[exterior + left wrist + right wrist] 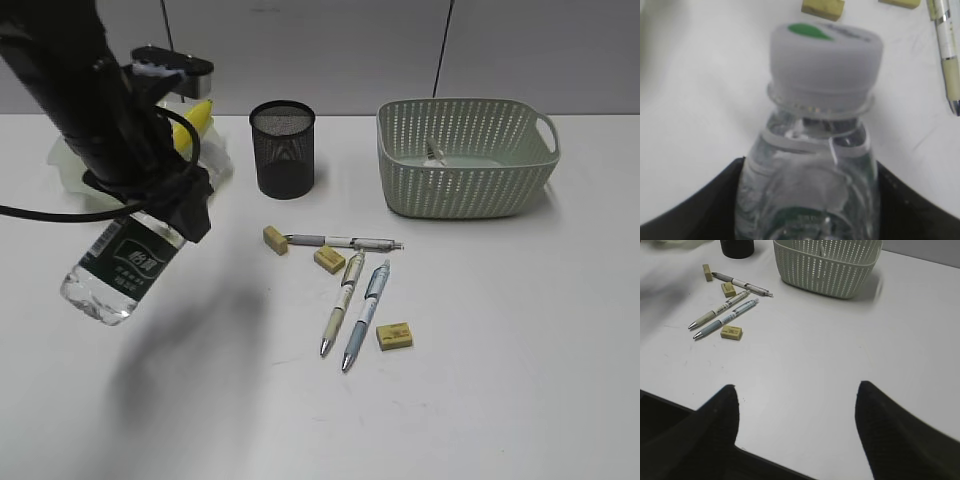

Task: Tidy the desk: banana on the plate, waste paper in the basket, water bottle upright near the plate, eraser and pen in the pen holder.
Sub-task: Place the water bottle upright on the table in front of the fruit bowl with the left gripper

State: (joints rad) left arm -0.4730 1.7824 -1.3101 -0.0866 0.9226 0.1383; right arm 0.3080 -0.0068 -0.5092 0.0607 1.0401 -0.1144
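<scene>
Above the white desk (500,400), left claw (165,205) grips water bottle (120,270); right claw (795,410) gapes.

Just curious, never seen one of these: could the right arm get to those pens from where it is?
Probably yes. The right gripper is open and empty, and bare desk lies between it and the pens; nothing blocks the way.

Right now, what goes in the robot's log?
left claw: holds water bottle tilted, midair | right claw: open, empty | pens, erasers: on desk
</scene>
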